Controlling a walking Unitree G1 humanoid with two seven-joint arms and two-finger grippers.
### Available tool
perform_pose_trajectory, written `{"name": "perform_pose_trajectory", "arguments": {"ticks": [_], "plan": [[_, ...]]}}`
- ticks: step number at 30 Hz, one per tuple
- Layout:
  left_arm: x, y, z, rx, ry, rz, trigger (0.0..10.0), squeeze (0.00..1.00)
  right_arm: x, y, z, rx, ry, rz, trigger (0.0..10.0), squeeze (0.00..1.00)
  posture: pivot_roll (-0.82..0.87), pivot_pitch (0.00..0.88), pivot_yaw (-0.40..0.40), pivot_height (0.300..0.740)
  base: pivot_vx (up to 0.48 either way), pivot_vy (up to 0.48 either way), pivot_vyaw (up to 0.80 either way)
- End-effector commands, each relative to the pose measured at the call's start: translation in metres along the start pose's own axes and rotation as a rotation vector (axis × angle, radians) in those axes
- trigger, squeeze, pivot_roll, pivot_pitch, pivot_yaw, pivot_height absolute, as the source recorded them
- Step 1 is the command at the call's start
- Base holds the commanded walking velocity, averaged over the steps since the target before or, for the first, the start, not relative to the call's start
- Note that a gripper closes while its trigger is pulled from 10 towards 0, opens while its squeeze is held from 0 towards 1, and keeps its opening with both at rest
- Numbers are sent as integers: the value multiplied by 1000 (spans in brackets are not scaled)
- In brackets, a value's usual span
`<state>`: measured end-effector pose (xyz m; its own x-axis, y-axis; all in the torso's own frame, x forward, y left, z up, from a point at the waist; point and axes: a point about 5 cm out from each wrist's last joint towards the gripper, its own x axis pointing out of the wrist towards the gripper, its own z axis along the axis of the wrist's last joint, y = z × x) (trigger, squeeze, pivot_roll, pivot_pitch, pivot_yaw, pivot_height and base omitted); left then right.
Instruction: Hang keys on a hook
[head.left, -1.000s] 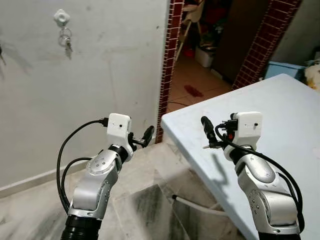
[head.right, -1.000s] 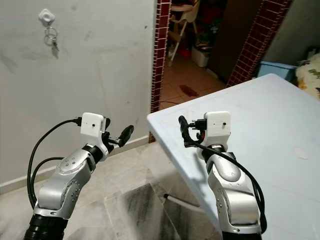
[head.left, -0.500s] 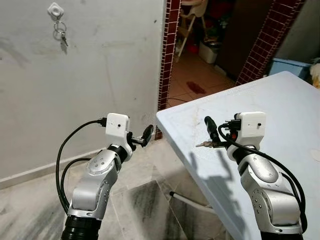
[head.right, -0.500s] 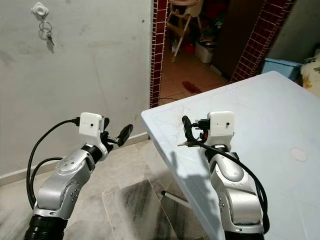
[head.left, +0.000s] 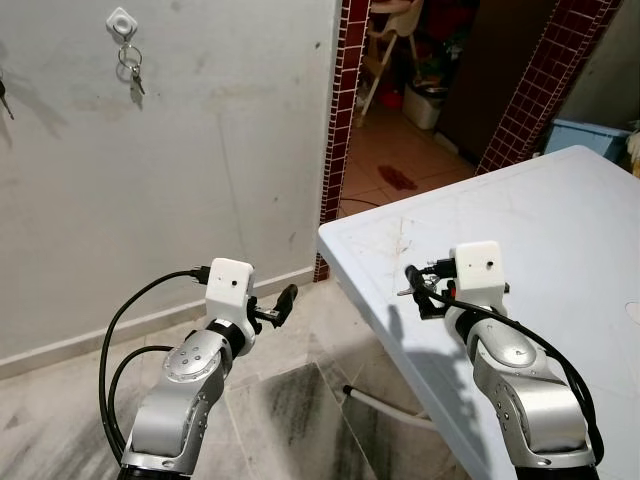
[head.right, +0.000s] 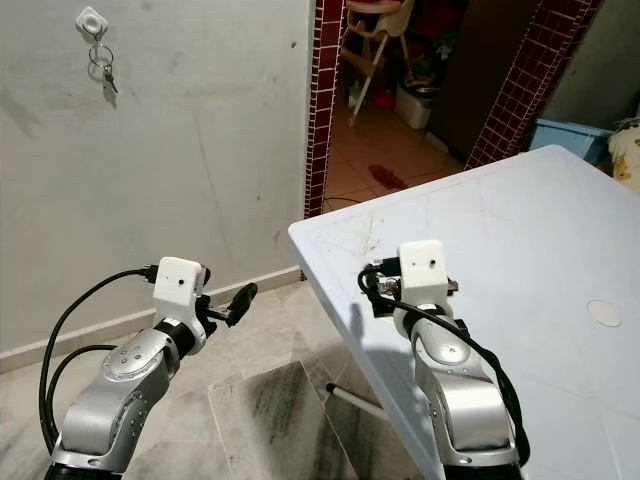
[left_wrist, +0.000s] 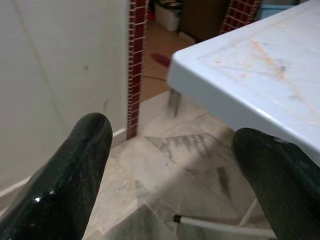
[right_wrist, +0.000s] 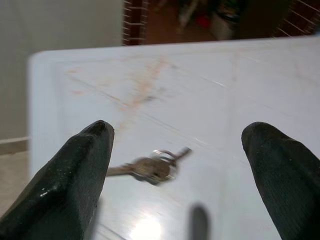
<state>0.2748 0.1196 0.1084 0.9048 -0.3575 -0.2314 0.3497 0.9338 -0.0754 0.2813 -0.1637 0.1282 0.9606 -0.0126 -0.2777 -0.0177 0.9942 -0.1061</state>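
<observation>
A white hook (head.left: 122, 20) is fixed high on the grey wall, and a ring with keys (head.left: 132, 78) hangs from it. A second bunch of keys (right_wrist: 150, 167) lies on the white table (head.left: 540, 210) near its corner. My right gripper (head.left: 413, 290) hovers low over that corner, open, and its fingers (right_wrist: 65, 190) stand wide on either side of the keys without touching them. My left gripper (head.left: 288, 296) is open and holds nothing. It is out over the floor, left of the table and well below the hook.
A red-tiled column (head.left: 345, 100) edges a doorway into a cluttered room behind the table. A white pipe (head.left: 390, 408) lies on the marble floor under the table's edge. A blue box (head.left: 590, 135) stands at the far right. Another key (head.left: 5, 100) hangs at the left edge.
My right arm has come down over the table corner. The key that stuck out of its fingers now lies on the table between them. The left arm has sunk lower.
</observation>
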Motion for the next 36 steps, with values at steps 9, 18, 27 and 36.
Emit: {"name": "perform_pose_trajectory", "arguments": {"ticks": [9, 18, 27, 36], "plan": [[0, -6, 1, 5, 12, -27, 10000, 0, 4, 12, -14, 37, 128, 25, 10000, 0, 82, 19, -78, 740, 0, 0, 0], [-1, -7, 3, 5, 10, -12, 10000, 0, 19, 23, -12, 36, 121, -67, 10000, 0, 101, 29, -91, 740, 0, 0, 0], [-5, -5, 6, -7, 10, -7, 10000, 0, 30, 19, -18, 46, 103, -142, 10000, 0, 116, 44, -89, 740, 0, 0, 0], [-6, -5, 6, -5, 13, -8, 10000, 0, 33, 33, -28, 99, 160, -106, 10000, 0, 118, 49, -91, 740, 0, 0, 0]]}}
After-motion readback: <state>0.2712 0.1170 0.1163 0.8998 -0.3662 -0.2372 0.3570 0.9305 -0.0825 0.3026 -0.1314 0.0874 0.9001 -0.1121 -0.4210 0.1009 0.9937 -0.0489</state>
